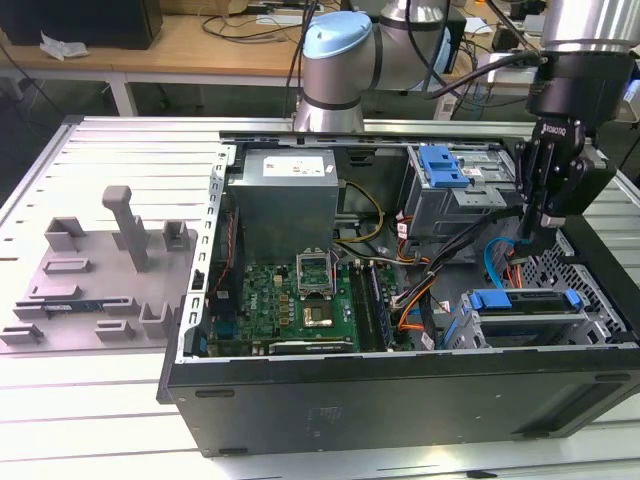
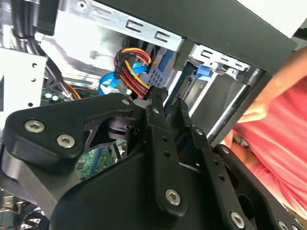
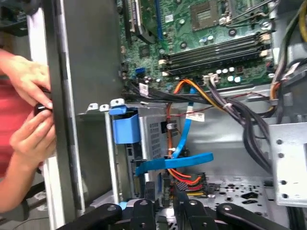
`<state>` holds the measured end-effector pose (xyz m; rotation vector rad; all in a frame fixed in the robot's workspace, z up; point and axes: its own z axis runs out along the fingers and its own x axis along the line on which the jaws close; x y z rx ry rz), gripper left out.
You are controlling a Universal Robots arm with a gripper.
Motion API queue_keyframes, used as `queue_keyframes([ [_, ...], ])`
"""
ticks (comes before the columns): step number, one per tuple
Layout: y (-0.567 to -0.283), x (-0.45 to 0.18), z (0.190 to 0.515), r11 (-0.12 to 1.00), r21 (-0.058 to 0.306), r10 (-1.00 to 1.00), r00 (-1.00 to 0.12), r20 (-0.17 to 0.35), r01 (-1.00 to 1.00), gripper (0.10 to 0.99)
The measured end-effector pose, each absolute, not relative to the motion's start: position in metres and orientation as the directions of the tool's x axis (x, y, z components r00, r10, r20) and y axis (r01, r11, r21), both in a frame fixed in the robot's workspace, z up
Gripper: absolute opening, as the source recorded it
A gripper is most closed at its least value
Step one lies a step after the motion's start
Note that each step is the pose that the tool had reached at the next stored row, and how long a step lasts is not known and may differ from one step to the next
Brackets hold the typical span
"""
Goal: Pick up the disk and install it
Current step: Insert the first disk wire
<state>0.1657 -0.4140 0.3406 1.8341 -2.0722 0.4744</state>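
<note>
Black jaws, slightly parted, near the blue-framed disk (image 1: 523,302)

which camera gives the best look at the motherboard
The exterior view: nearly the whole green motherboard lies open inside the case. The first wrist view shows its memory-slot end; the second wrist view shows a green sliver behind the gripper.

Exterior view: up high and a little way off, looking down over the whole open computer case (image 1: 400,400) on the desk (image 1: 100,420), with the arm (image 1: 340,60) reaching in at the right.

Both wrist views: riding right behind the claw (image 2: 168,100) (image 3: 163,194), very near, peering inside the case.

Shared there: the blue flat cable (image 2: 108,79) (image 3: 182,160) and the red-orange wires (image 2: 132,67) (image 3: 189,178).
</note>
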Motion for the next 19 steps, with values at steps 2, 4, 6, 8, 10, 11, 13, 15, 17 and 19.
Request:
queue_keyframes([
  [2, -0.4096, 0.1632, 0.3400, 0.115, -0.033, -0.879, -0.117, 0.463, -0.993, 0.290],
  [4, -0.4094, 0.1629, 0.3400, 0.114, -0.034, -0.879, -0.117, 0.463, -0.993, 0.290],
  [6, -0.4093, 0.1629, 0.3399, 0.114, -0.034, -0.879, -0.117, 0.463, -0.993, 0.290],
  [8, -0.4092, 0.1627, 0.3388, 0.114, -0.039, -0.879, -0.119, 0.462, -0.993, 0.290],
  [10, -0.4093, 0.1623, 0.3374, 0.114, -0.049, -0.879, -0.123, 0.461, -0.992, 0.290],
  [11, -0.4093, 0.1621, 0.3372, 0.114, -0.051, -0.879, -0.124, 0.461, -0.992, 0.290],
  [13, -0.4093, 0.1619, 0.3371, 0.113, -0.052, -0.879, -0.125, 0.461, -0.992, 0.290],
  [15, -0.4093, 0.1617, 0.3368, 0.114, -0.052, -0.879, -0.125, 0.461, -0.992, 0.290],
  [17, -0.4093, 0.1614, 0.3365, 0.114, -0.052, -0.879, -0.125, 0.461, -0.992, 0.290],
  [19, -0.4093, 0.1613, 0.3361, 0.114, -0.052, -0.879, -0.125, 0.461, -0.992, 0.290],
])
